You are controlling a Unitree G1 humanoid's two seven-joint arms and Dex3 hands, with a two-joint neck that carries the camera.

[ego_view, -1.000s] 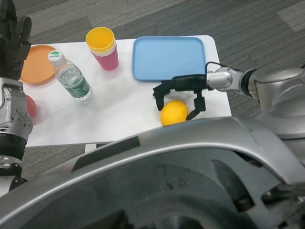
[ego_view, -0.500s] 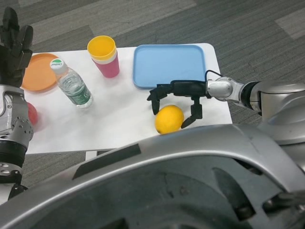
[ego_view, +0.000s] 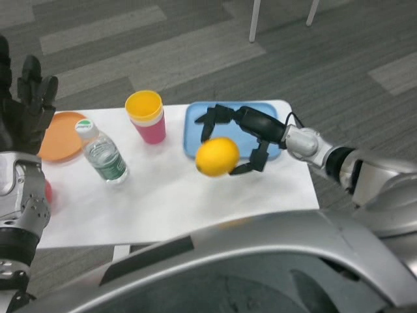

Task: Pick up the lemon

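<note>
While the left hand (ego_view: 26, 107) is held up with fingers spread and nothing in it, the lemon (ego_view: 217, 156) is gripped by the right hand (ego_view: 238, 137) above the table (ego_view: 169, 195), its fingers curled round it, the blue tray (ego_view: 195, 130) just behind.

On the white table (ego_view: 163, 195) there is one blue tray (ego_view: 195, 130) at the far right, one clear water bottle (ego_view: 102, 155) and one orange plate (ego_view: 60, 137) at the far left. Three cups (ego_view: 147, 117) stand stacked, yellow inside white inside pink, beside the tray. One red thing (ego_view: 47, 191) shows partly at the left edge, and two black hands are in view, the left hand (ego_view: 25, 107) and the right hand (ego_view: 238, 134).
</note>
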